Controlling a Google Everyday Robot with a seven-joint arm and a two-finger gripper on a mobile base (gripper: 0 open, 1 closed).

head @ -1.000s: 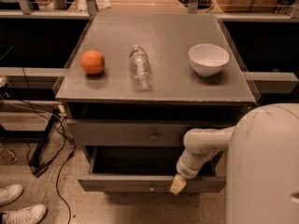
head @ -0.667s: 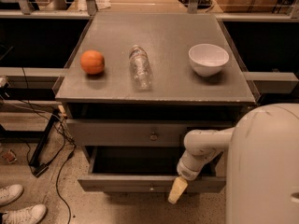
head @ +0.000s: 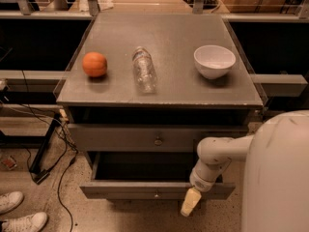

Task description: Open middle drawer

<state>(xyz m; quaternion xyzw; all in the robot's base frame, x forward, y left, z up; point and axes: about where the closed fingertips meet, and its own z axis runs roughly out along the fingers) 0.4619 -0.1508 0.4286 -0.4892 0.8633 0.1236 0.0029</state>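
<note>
Floor (head: 120, 221): speckled; black cables (head: 62, 178) and white shoes (head: 19, 211) at left.
Robot body (head: 280, 178): white, lower right.
Cabinet top (head: 174, 37): grey, flat.
Middle drawer (head: 140, 190): below the top drawer (head: 120, 138), pulled out, interior dark.
Bowl (head: 214, 61): white, upright, right.
Bottle (head: 144, 69): clear, lying centre.
Orange (head: 94, 64): left.
Gripper (head: 190, 202): pointing down at the middle drawer's front, right of its knob (head: 155, 195); jaw state cannot be determined.
</note>
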